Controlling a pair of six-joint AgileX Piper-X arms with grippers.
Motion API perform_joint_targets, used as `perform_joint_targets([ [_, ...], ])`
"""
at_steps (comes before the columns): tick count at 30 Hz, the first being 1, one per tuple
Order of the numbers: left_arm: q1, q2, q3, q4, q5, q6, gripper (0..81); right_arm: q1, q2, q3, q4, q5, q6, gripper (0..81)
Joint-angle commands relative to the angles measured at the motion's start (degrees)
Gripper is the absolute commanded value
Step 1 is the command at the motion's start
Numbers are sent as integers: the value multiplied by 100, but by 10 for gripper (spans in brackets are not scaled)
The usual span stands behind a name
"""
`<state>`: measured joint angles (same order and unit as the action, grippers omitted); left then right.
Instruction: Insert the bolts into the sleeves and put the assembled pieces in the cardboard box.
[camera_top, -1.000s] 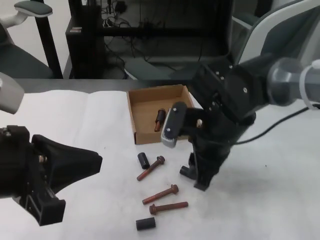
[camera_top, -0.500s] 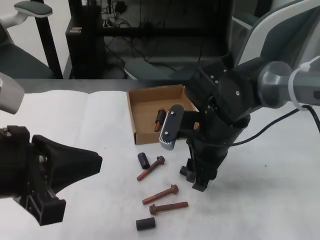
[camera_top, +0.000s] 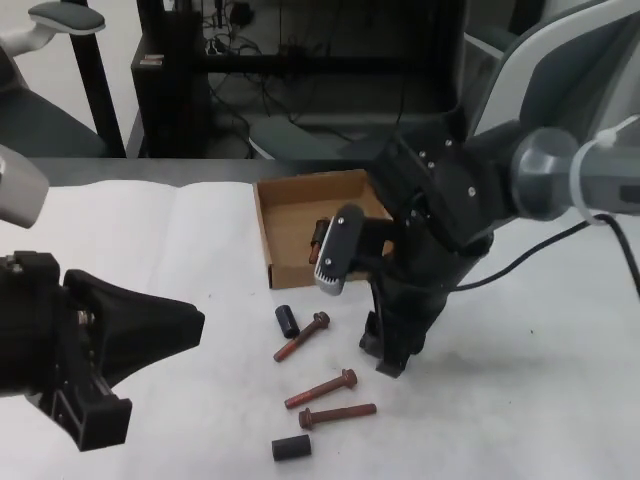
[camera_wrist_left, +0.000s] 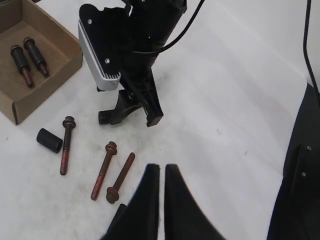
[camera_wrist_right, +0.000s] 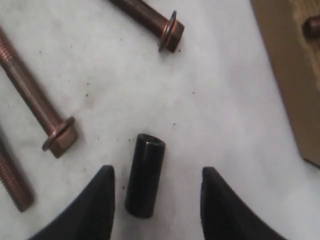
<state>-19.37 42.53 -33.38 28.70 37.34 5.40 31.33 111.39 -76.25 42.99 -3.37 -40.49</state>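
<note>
**Right pincer** (camera_top: 380, 357): fingers spread, pointing down at the tabletop (camera_top: 520, 400). It straddles a black sleeve (camera_wrist_right: 145, 175) with a gap on each side. That sleeve lies flat, its long axis running along the gap between the fingers and its bored end facing away from the wrist.

**Left pincer** (camera_wrist_left: 161, 169): closed and empty, above the tabletop's near left part.

**Cardboard box** (camera_top: 295, 272): toward the far edge. Two assembled pieces (camera_wrist_left: 20, 65) lie inside, side by side and roughly parallel.

**First bolt** (camera_top: 303, 336): lies diagonal, head toward the box, just beside the second sleeve (camera_top: 287, 320).

**Second bolt** (camera_top: 322, 388) and **third bolt** (camera_top: 337, 412): closer to the near edge, nearly parallel, heads at opposite ends.

**Third sleeve** (camera_top: 291, 447): nearest the near edge, long axis running along that edge.
</note>
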Motion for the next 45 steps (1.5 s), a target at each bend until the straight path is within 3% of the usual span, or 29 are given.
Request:
perform_joint_targets([
  [1, 3, -72, -52, -18, 46, -11, 43, -33, 95, -43, 10, -39, 29, 533],
  [21, 3, -72, -52, -18, 46, -11, 43, -33, 516, -58, -196, -39, -19, 529],
  [23, 3, -70, -34, -18, 46, -11, 43, -33, 561, -105, -158, -39, -19, 447],
  [29, 3, -70, -34, -18, 46, -11, 43, -33, 644, -349, -187, -39, -104, 13],
  [42, 3, -70, -38, 135, 46, -11, 43, -10, 525, -859, 784, -66, 404, 6],
  [45, 3, -70, -38, 480, 46, -11, 43, 3, 261, -843, 929, -367, 692, 6],
])
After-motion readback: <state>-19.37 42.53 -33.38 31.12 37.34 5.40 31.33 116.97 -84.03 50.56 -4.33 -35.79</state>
